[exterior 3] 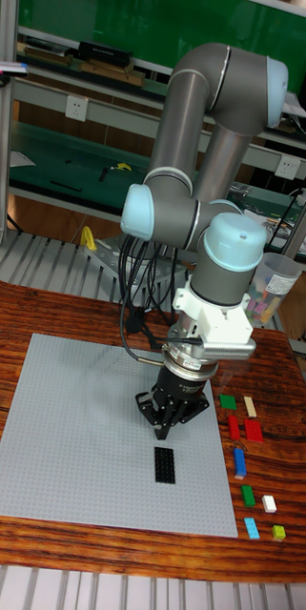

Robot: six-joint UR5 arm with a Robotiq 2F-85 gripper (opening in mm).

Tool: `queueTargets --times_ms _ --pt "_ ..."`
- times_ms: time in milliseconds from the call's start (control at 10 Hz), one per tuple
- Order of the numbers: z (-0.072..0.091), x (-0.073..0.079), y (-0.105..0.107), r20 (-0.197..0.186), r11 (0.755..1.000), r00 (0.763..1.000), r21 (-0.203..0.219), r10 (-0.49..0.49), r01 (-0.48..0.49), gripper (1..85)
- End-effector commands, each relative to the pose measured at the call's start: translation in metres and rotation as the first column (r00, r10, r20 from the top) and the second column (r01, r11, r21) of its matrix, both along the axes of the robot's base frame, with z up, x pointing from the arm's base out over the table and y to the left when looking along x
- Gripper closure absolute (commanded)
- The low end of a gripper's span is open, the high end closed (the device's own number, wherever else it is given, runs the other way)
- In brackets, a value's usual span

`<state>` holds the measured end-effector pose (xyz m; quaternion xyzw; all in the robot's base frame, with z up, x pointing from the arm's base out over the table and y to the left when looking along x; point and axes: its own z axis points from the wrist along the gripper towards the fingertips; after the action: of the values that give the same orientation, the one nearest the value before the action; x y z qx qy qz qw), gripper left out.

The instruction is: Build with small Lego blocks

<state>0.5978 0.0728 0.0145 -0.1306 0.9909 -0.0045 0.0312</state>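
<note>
Lime brick (279,533) nearest camera, well right of gripper (166,431). Black brick (165,464) on grey baseplate (67,429) just below fingertips. Grip state: cannot tell.

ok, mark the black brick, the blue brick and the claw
black brick (164,465), tall fixed view, middle of its studded top
blue brick (239,462), tall fixed view, middle of its top
claw (165,431), tall fixed view, between the fingertips

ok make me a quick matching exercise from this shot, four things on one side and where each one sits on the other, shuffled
Things:
1. black brick
2. green brick
3. blue brick
4. plastic cup

Places:
A. far right of the table, behind the arm
B. on the grey baseplate, below the gripper
C. top of the loose bricks on the wood
D. on the wood, below the red bricks

Pairs: 1-B, 2-C, 3-D, 4-A
</note>
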Motion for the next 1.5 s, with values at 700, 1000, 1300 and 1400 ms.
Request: queueTargets --times_ms 700,1000,1300,1400 --pt "-0.009 0.006 0.001 0.010 1.000 1.000 0.020 0.023 -0.023 84.3" --pt "-0.011 0.005 0.002 0.015 0.999 1.000 0.025 0.027 -0.028 84.3" --pt "-0.011 0.007 0.002 0.015 0.999 0.999 0.025 0.032 -0.032 84.3" --pt "-0.010 0.009 0.003 0.015 0.999 0.999 0.023 0.033 -0.034 84.3"
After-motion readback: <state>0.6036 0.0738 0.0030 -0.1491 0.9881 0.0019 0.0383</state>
